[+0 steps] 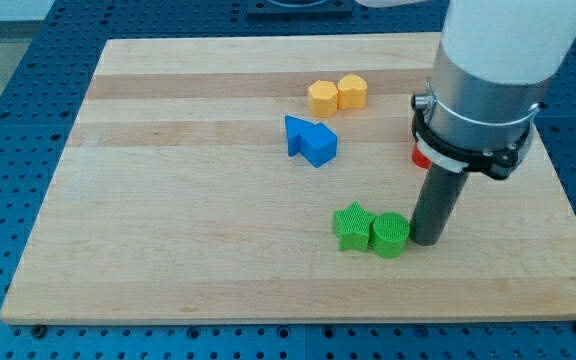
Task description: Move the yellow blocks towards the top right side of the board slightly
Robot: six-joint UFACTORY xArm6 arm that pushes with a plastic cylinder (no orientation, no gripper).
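My tip (428, 240) beside green cylinder (390, 235)

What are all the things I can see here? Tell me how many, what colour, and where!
yellow blocks: 2, yellow-orange, a hexagon and a rounder one touching side by side near the view's top, just right of centre
blue blocks: 2, blue, a triangle and a cube-like one touching, in the middle of the board
green star: 1, green, lower centre
green cylinder: 1, green, touching the star's right side
red thing: 1, red, mostly hidden behind the arm, shape unclear
board: 1, pale wood, on a blue pegboard table
my tip: 1, dark rod's end, just right of the green cylinder, far from the yellow blocks
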